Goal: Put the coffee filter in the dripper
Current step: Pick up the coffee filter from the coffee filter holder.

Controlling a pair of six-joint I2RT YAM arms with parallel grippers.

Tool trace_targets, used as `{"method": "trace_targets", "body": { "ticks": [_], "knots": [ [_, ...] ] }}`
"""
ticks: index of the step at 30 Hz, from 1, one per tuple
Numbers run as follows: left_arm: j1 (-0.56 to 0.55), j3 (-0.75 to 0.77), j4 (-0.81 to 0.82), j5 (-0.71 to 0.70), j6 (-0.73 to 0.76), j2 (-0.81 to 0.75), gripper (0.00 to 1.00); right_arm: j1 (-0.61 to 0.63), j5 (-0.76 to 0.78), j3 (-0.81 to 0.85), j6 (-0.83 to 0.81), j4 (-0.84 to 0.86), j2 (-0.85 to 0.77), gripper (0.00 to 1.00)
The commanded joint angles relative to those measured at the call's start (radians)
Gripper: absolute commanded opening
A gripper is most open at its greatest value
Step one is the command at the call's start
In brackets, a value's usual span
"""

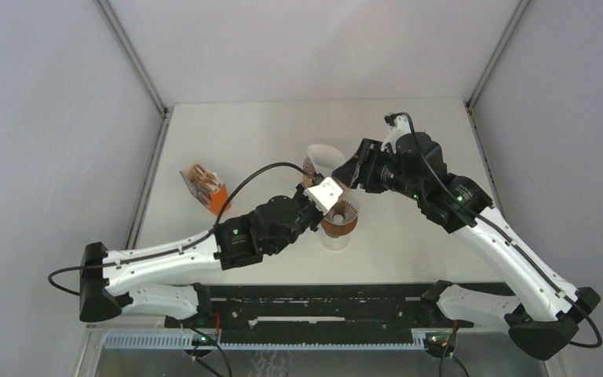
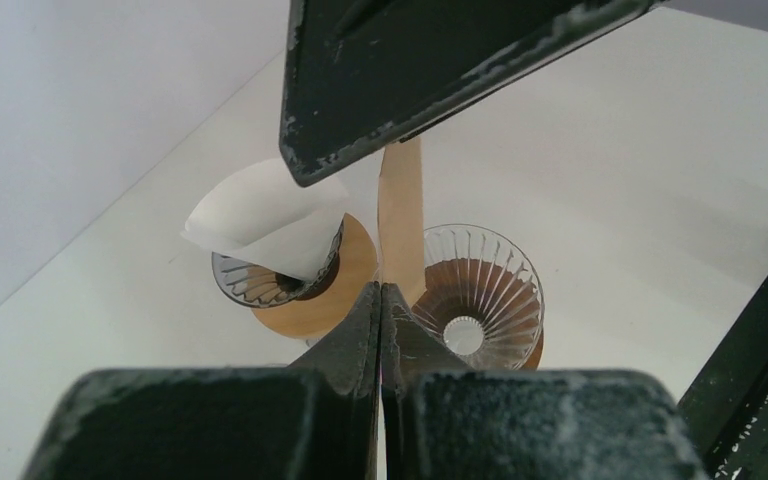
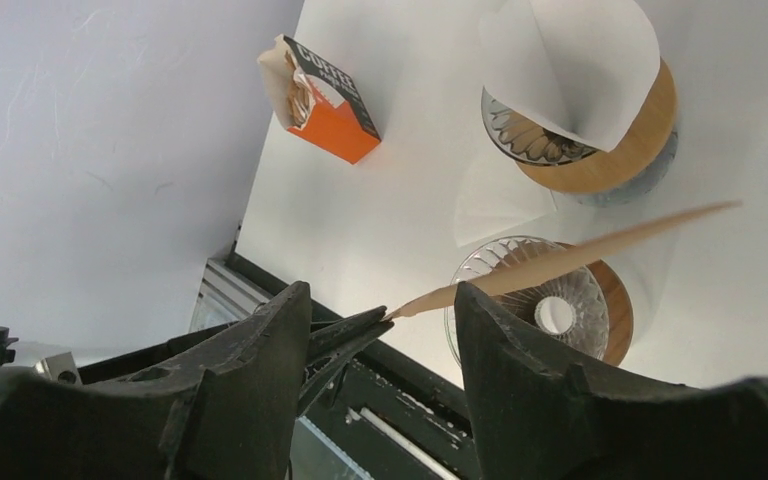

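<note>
White table (image 1: 408, 133); left end effector (image 2: 380, 292) pinches tan filter (image 2: 400, 210) above near dripper (image 2: 490, 290).

White table (image 1: 243, 133) before me; pale grey walls (image 1: 47, 118) left, right, behind it; metal posts (image 1: 131, 55) at far corners.

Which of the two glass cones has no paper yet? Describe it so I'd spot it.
Look at the middle of the white table, where two ribbed glass drippers stand. The empty dripper is the one nearer the front edge. Its neighbour holds a white paper filter; this one shows bare ribbed glass.
</note>
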Motion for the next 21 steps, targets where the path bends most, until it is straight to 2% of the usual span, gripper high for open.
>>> {"method": "trace_targets", "body": {
  "ticks": [1, 6, 13, 21],
  "knots": [
    [-0.018, 0.058, 0.031, -0.046, 0.039, 0.001, 0.00, 0.009, 0.012, -0.012, 0.032, 0.021, 0.011, 0.61],
    [-0.028, 0.063, 0.031, -0.054, 0.043, 0.006, 0.00, 0.012, 0.017, -0.015, 0.030, -0.022, 0.010, 0.53],
    [-0.034, 0.064, 0.030, -0.065, 0.047, 0.013, 0.00, 0.021, 0.052, -0.016, 0.033, -0.072, -0.023, 0.52],
    [-0.052, 0.066, 0.031, -0.077, 0.049, 0.019, 0.00, 0.027, 0.032, -0.042, 0.051, -0.046, 0.002, 0.49]
  ]
}}
